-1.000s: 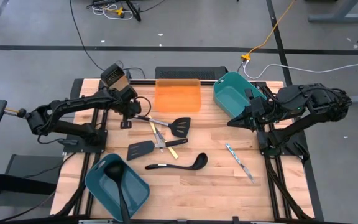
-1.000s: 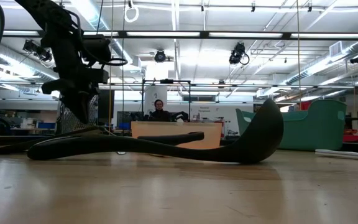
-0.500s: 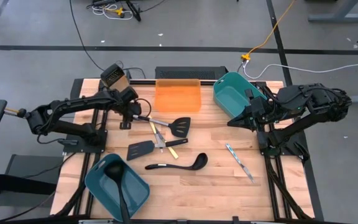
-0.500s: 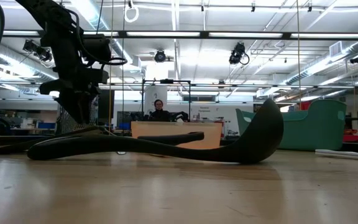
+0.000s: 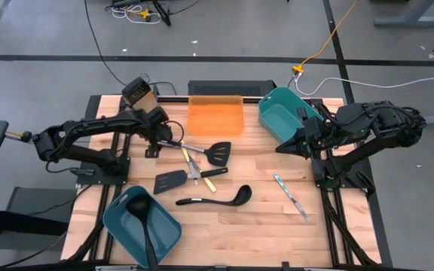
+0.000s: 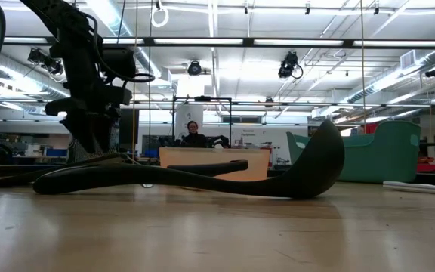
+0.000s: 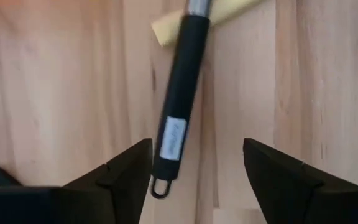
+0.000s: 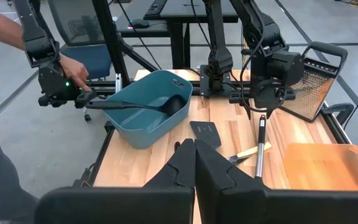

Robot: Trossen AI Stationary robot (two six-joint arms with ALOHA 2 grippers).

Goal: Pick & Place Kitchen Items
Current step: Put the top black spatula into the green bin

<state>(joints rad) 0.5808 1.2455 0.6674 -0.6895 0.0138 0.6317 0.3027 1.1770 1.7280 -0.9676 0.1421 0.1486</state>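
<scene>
My left gripper (image 5: 157, 140) (image 7: 194, 180) stands open at the far left, pointing down over the free end of a black slotted spatula's handle (image 7: 178, 112). One finger is on each side of the handle, and the handle's loop end is close beside one finger. The spatula (image 5: 218, 153) lies flat on the table, its handle crossing a pale yellow piece (image 7: 225, 11). A black ladle (image 5: 215, 199) (image 6: 202, 177), a second spatula (image 5: 170, 181), yellow-handled pieces (image 5: 196, 167) and silver cutlery (image 5: 288, 194) lie mid-table. My right gripper (image 5: 281, 148) (image 8: 194, 162) waits shut at the right.
A teal bin (image 5: 123, 226) at the near left holds another ladle. A second teal bin (image 5: 283, 113) lies tilted at the far right, an orange tray (image 5: 215, 115) at the far middle, and a metal grater (image 5: 138, 94) at the far left corner. A person's hand (image 8: 73, 65) shows beyond the table.
My left gripper has opened over the spatula's handle end, keeping its place. The spatula lies where it was.
</scene>
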